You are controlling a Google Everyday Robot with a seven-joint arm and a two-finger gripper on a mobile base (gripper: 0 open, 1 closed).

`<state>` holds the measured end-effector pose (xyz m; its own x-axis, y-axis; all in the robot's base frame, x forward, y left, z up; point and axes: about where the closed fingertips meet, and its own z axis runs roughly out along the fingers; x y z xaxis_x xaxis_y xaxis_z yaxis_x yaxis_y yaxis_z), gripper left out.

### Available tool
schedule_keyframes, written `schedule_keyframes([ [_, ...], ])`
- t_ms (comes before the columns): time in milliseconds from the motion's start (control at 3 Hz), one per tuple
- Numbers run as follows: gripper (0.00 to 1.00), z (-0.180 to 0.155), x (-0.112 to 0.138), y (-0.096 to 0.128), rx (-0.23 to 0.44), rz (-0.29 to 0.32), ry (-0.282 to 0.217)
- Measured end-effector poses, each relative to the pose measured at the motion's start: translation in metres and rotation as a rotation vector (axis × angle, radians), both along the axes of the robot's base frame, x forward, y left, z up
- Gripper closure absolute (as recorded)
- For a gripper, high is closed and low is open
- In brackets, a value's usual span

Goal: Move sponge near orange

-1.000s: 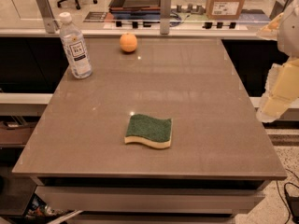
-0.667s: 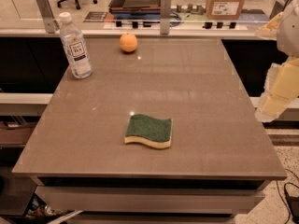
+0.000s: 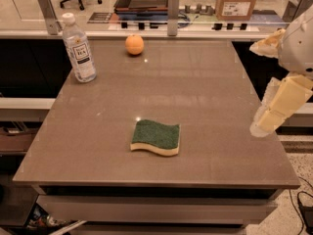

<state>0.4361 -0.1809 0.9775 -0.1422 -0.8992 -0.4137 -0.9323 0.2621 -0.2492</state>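
The sponge (image 3: 155, 137) lies flat on the grey-brown table (image 3: 205, 97), a little in front of the middle, dark green side up over pale yellow foam. The orange (image 3: 134, 44) sits near the table's far edge, left of centre, well apart from the sponge. My gripper (image 3: 275, 109) hangs at the right edge of the view, over the table's right side, level with the middle of the table. It is to the right of the sponge, apart from it, and holds nothing that I can see.
A clear plastic water bottle (image 3: 79, 49) with a white cap stands upright at the far left of the table, left of the orange. Two metal posts (image 3: 172, 13) and a counter with a cardboard box (image 3: 237, 0) lie behind the far edge.
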Motion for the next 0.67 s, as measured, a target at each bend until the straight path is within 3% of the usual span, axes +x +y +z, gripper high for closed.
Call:
schedule_keyframes([
  [667,0.00,-0.030,-0.003,0.057,0.260,0.061,0.028],
])
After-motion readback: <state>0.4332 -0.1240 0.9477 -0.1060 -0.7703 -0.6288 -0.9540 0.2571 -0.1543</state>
